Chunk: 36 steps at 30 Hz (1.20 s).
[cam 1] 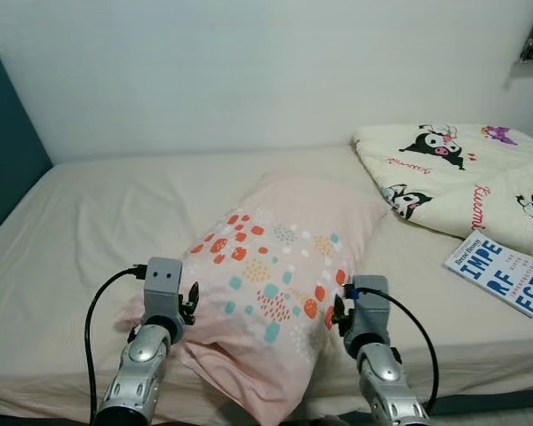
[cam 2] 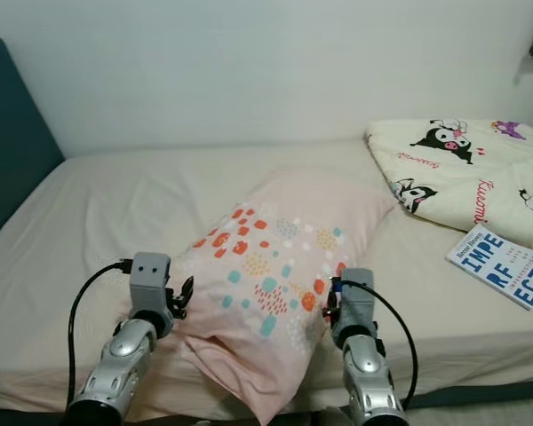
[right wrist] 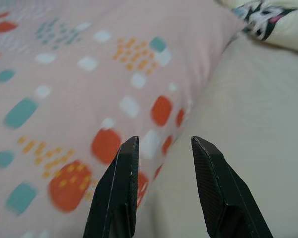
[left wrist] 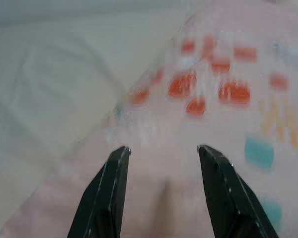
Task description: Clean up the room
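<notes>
A pale pink fabric pillow with orange and teal spots (cam 1: 280,266) lay diagonally on the beige-sheeted bed (cam 1: 89,231). The left gripper (left wrist: 162,153) and right gripper (right wrist: 162,144) flanked its near end, fingers apart

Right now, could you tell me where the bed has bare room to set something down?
Free: the sheet between the teal headboard and the pillow, and the strip along the wall. Crowded: the right side, with the folded blanket and book.
</notes>
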{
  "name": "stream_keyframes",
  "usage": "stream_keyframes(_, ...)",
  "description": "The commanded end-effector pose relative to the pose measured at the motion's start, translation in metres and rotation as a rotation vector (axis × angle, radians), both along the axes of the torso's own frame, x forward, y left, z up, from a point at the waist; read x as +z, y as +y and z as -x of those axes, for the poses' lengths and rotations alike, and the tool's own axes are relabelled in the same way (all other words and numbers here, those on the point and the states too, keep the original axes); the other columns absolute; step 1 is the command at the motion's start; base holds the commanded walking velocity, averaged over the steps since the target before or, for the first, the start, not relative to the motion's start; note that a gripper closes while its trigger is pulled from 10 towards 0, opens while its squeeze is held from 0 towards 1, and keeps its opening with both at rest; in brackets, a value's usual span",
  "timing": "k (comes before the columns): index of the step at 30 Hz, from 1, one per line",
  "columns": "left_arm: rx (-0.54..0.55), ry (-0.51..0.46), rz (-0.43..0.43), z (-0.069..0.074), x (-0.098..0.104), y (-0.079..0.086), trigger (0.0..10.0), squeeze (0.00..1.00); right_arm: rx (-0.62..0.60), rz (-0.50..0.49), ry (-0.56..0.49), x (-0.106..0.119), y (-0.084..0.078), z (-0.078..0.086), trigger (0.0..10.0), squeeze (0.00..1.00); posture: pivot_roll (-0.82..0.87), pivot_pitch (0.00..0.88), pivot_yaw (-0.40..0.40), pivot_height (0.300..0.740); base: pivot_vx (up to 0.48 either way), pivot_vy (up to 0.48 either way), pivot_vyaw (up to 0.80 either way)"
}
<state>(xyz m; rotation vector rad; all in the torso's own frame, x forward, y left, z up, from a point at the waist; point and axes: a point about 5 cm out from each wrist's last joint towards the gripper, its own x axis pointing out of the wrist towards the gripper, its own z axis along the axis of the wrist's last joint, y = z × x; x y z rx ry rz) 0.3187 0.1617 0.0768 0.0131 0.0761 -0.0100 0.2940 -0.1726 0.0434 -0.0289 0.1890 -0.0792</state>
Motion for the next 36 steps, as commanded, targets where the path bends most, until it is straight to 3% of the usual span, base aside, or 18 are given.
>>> stream_keyframes(1, 0.048, -0.031, 0.044, -0.009, 0.009, 0.01, 10.0, 0.0, -0.006, -0.004, -0.004, 0.0, -0.001, 0.001, 10.0, 0.0, 0.02, 0.018, 0.004, 0.602, 0.0, 0.0, 0.0)
stream_keyframes(4, 0.06, -0.039, 0.045, -0.024, 0.02, 0.018, 10.0, 0.0, -0.019, -0.007, -0.022, 0.005, -0.001, -0.002, 10.0, 0.0, 0.01, 0.029, 0.0, 0.598, 0.0, 0.0, 0.0)
stream_keyframes(6, 0.059, -0.042, 0.038, -0.027, 0.023, 0.019, 10.0, 0.0, -0.025, -0.011, -0.024, 0.006, -0.001, -0.002, 10.0, 0.0, 0.01, 0.029, 0.0, 0.598, 0.0, 0.0, 0.0)
stream_keyframes(9, 0.134, -0.036, 0.032, -0.041, 0.035, 0.032, 10.0, 0.0, -0.031, -0.017, -0.032, 0.009, -0.003, -0.005, 10.0, 0.0, 0.01, 0.055, -0.001, 0.598, 0.0, 0.0, 0.0)
stream_keyframes(12, 0.16, -0.033, 0.038, -0.046, 0.04, 0.036, 10.0, 0.0, -0.028, -0.014, -0.035, 0.01, -0.004, -0.005, 10.0, 0.0, 0.01, 0.069, -0.002, 0.598, 0.0, 0.0, 0.0)
stream_keyframes(16, 0.163, 0.003, -0.045, -0.056, 0.048, 0.044, 10.0, 0.0, -0.022, -0.01, -0.026, 0.011, -0.004, -0.007, 10.0, 0.0, 0.0, 0.101, -0.005, 0.598, 0.0, 0.0, 0.0)
stream_keyframes(20, 0.165, 0.003, -0.061, -0.058, 0.051, 0.047, 10.0, 0.0, -0.017, -0.015, -0.032, 0.013, -0.004, -0.008, 10.0, 0.0, 0.0, 0.114, -0.008, 0.588, 0.0, 0.0, 0.0)
stream_keyframes(23, 0.216, 0.027, -0.051, -0.06, 0.054, 0.059, 10.0, 0.0, -0.006, -0.008, -0.036, 0.016, -0.003, -0.01, 10.0, 0.0, -0.01, 0.137, -0.007, 0.583, 0.0, 0.0, 0.0)
stream_keyframes(28, 0.259, 0.091, -0.081, -0.057, 0.044, 0.064, 10.0, 0.0, -0.053, -0.027, 0.003, 0.013, -0.004, -0.015, 10.0, 0.0, -0.02, 0.149, -0.001, 0.583, 0.0, 0.0, 0.0)
stream_keyframes(34, 0.292, 0.12, -0.127, -0.054, 0.035, 0.062, 10.0, 0.0, -0.168, -0.034, 0.073, 0.008, -0.013, -0.016, 10.0, 0.0, -0.02, 0.154, 0.002, 0.583, 0.0, 0.0, 0.0)
stream_keyframes(36, 0.243, 0.148, -0.071, -0.052, 0.027, 0.054, 10.0, 0.0, -0.204, -0.054, 0.089, 0.006, -0.017, -0.017, 10.0, 0.0, -0.02, 0.156, 0.002, 0.583, 0.0, 0.0, 0.0)
